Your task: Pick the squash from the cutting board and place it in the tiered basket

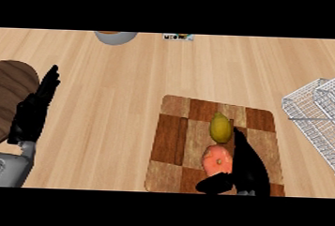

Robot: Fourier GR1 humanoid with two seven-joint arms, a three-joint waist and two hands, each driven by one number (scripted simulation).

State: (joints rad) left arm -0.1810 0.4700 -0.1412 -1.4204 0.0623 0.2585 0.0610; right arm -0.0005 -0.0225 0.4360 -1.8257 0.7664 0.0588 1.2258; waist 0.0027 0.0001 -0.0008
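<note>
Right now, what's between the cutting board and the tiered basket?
Nothing: bare counter separates cutting board from tiered basket, per the head view.

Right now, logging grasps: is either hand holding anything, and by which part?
Nothing held: the right hand flanks the squash on the cutting board, fingers along its right side, thumb below.

- A small white label point(178, 36) lies on the desk point(130, 85) at the far edge of the head view; its dark letters are too small and cut off to read.
- No other text, number or brand can be read.
</note>
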